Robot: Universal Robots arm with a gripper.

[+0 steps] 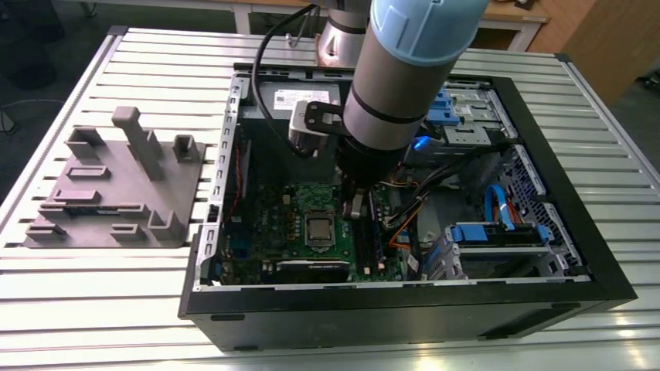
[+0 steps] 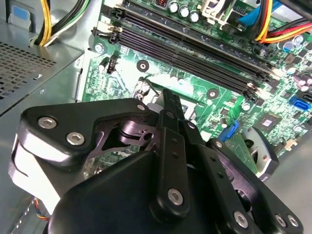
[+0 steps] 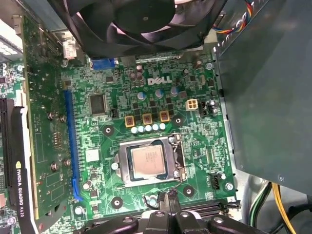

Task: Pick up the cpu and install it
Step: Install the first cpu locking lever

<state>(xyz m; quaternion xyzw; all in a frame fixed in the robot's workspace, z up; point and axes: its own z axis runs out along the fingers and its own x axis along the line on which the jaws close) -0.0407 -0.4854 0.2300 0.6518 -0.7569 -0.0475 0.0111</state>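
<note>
Black linked gripper fingers are sitting pressed together, grasping nothing, hovering just beside the socket. Beyond them, the small flat square cpu with its silvery-grey metal top is lying seated in the socket on the green motherboard, near the black fan.

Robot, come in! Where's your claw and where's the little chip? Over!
Gripper low inside the computer case, over the green board. Chip sits flat in its socket, not held. Nothing lying on the chip.
</note>
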